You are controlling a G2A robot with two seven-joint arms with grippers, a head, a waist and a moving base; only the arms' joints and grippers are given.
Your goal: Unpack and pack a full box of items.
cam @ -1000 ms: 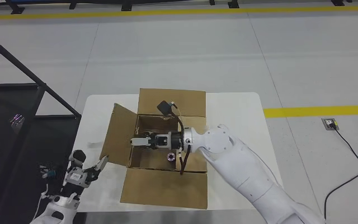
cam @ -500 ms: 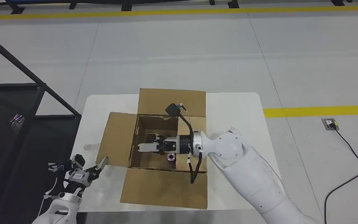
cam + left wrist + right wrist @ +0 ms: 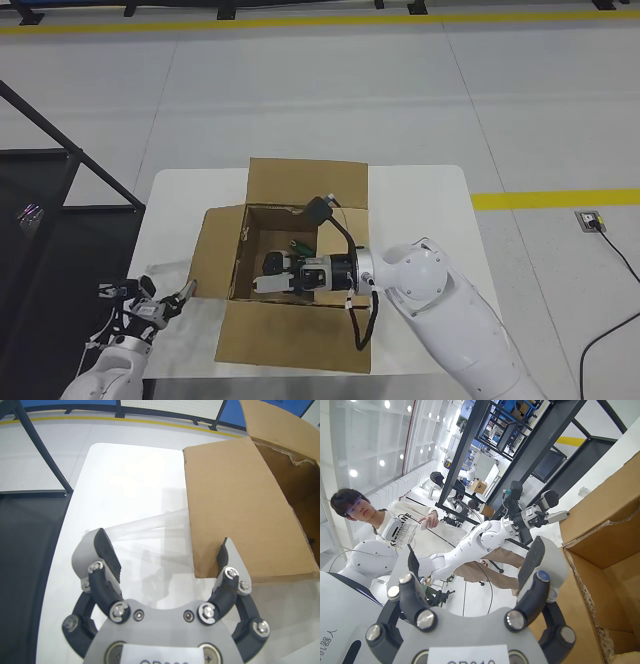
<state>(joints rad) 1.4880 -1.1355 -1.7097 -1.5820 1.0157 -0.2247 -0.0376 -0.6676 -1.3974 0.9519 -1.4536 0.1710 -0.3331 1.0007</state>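
Observation:
The open cardboard box [image 3: 268, 185] stands mid-table, three flaps spread and the right one lying inward over the box. In the left wrist view its left flap [image 3: 237, 512] rises beside me. My right gripper [image 3: 266, 285] is above the box, over its near left part, open and holding nothing; in its wrist view the right gripper [image 3: 472, 560] faces over the box wall [image 3: 600, 520]. Small items, one of them green [image 3: 300, 247], lie on the box floor behind it. My left gripper [image 3: 162, 303] hovers open over the table just outside the left flap; in its wrist view the left gripper [image 3: 166, 550] has one fingertip [image 3: 226, 552] at the flap's corner.
A clear plastic strip [image 3: 150, 525] lies on the white table [image 3: 430, 200] ahead of the left gripper, partly under the flap. A black frame [image 3: 60, 150] stands off the table's left side. The near flap [image 3: 295, 335] covers the table's front.
My right gripper has slid from over the left wall of the box toward its near side and slightly right. The left flap has shifted slightly. The left gripper has moved down and sideways.

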